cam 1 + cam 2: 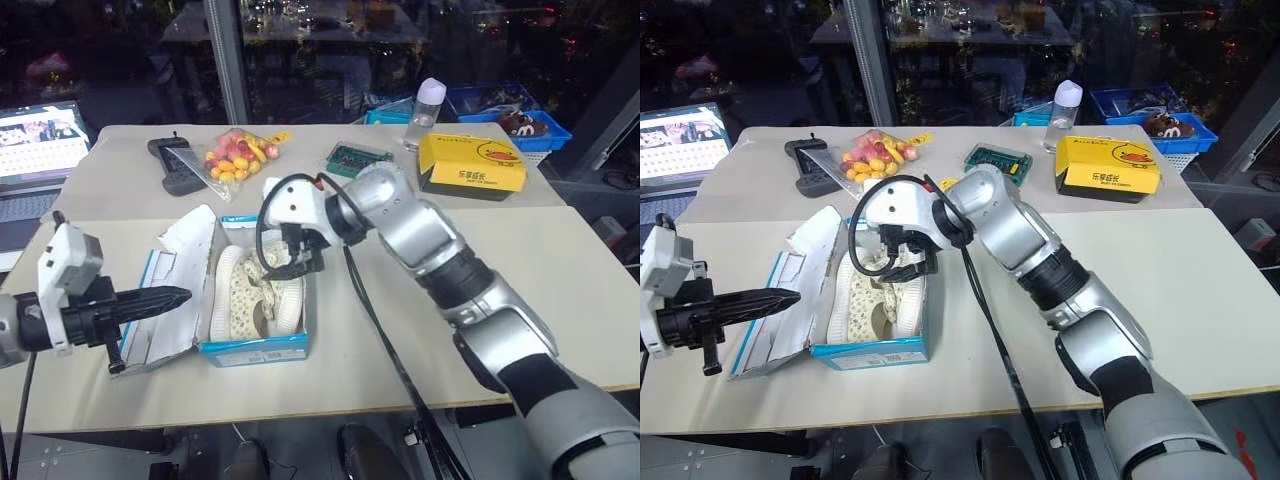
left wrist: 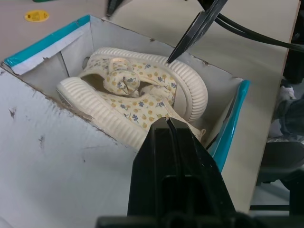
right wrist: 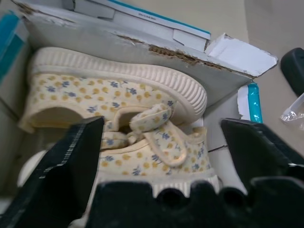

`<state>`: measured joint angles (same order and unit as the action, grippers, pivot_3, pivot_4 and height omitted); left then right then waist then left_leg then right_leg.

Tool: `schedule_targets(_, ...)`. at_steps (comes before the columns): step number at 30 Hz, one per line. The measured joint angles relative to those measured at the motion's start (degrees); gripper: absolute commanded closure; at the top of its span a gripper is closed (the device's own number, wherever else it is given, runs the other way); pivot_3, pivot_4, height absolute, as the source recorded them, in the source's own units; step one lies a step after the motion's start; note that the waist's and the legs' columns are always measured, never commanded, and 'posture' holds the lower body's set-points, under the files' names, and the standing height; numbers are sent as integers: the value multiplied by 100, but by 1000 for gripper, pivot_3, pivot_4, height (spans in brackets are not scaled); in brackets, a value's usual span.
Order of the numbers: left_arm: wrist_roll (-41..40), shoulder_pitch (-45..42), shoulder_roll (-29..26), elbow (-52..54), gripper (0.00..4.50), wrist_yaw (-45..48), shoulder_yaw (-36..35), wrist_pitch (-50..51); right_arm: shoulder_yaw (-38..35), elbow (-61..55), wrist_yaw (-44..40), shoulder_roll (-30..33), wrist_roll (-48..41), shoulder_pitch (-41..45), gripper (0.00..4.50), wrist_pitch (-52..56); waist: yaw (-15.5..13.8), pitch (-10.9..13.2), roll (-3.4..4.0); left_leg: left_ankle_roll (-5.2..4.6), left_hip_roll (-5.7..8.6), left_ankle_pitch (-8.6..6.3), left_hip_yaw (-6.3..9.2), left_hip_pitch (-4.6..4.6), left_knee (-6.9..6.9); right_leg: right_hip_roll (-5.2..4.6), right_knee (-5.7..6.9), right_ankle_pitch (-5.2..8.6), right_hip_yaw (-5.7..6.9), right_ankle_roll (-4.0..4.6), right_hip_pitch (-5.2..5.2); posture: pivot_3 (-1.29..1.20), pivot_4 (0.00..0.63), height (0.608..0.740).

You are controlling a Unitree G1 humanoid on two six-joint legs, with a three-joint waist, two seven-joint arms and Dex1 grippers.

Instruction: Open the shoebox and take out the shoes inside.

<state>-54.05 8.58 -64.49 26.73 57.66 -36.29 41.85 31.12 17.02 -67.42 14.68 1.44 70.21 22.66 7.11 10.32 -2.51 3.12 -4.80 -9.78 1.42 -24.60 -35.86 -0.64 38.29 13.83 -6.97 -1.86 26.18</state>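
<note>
The right arm reached across the table from the right, its wrist bent down so that the right gripper (image 1: 300, 258) hung over the far end of the open shoebox (image 1: 252, 347), fingers spread wide on either side of the shoes (image 3: 118, 102) and holding nothing. The left gripper (image 1: 172, 297) stretched level from the left, its fingers pressed shut into one black point just over the box's folded-back lid (image 1: 165, 310), empty. The box sat on the near table with its lid laid open to the left, its torn white inner wall showing; both shoes lay inside, side by side on their edges, cream with a small flower print and strap fastenings. A black cable (image 1: 380, 340) ran from the right wrist down across the table edge beside the box. On the far table stood a yellow box (image 1: 471, 166), a bag of fruit (image 1: 238, 155), a black controller (image 1: 176, 165), a small green tray (image 1: 358, 157) and a bottle (image 1: 426, 110), all well apart from the shoebox. A laptop (image 1: 38, 150) stood at the far left, and blue bins (image 1: 500, 105) sat behind the yellow box.
</note>
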Motion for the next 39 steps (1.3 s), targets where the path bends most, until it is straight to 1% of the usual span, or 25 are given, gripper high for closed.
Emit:
schedule_targets(5, -3, 20, 94, 138, 4500, -23, -40, 117, 190, 747, -10, -419, 235, 180, 27, -609, 1, 0, 0, 0, -1, 0, 2, -3, 2, 1, 0, -1, 2, 2, 0, 0, 150, 726)
schedule_targets(10, -3, 95, 188, 271, 4500, -36, -149, 236, 367, 1930, -2, -790, 642, 459, 27, -1419, 1, 0, 0, 0, -1, 0, 2, -3, 0, 1, 0, -2, 1, 4, -1, 0, 150, 726)
schedule_targets(16, -7, 112, 249, 383, 4500, -71, -293, 339, 433, 3002, 24, -866, 1026, 672, 27, -2369, -14, -1, -1, 1, 0, 1, 3, 8, -3, 1, 1, -2, 2, 0, -14, 0, 150, 726)
schedule_targets(23, -3, 141, 333, 396, 4500, -68, -298, 354, 430, 3631, 21, -883, 1312, 880, 27, -2855, -30, 0, 0, 3, 1, 2, 6, 47, -8, 1, 3, -6, 2, 1, -58, 0, 150, 726)
schedule_targets(25, -2, 141, 338, 396, 4500, -65, -298, 354, 429, 3725, -2, -883, 1363, 930, 27, -2883, -37, 0, 0, 3, 1, 2, 8, 52, -14, 0, 3, 1, 3, 18, -69, 0, 150, 726)
schedule_targets(30, 45, 123, 342, 390, 4500, -61, -297, 340, 428, 3773, -120, -882, 1484, 894, 1422, -2895, -42, 1, 1, 4, 1, 2, 8, 77, -14, 0, -6, 10, 2, 34, -97, 0, 150, 726)
schedule_targets(31, 63, 116, 343, 390, 4500, -57, -295, 336, 422, 3757, -128, -882, 1519, 858, 1818, -2894, -39, 1, 1, 3, 1, 2, 8, 78, -14, 0, -6, 10, 2, 33, -98, 0, 150, 726)
schedule_targets(36, 121, 96, 375, 387, 4500, -31, -295, 321, 394, 3694, -158, -878, 1561, 737, 3411, -2863, -36, 1, 1, 3, 1, 2, 8, 81, -11, 0, -6, 6, 2, 27, -99, 0, 150, 726)
schedule_targets(39, 165, 94, 406, 383, 4500, -15, -294, 313, 376, 3614, -193, -875, 1586, 696, 3411, -2831, -30, 0, 0, 4, 1, 2, 8, 81, -11, 0, -7, 4, 2, 21, -99, 0, 150, 726)
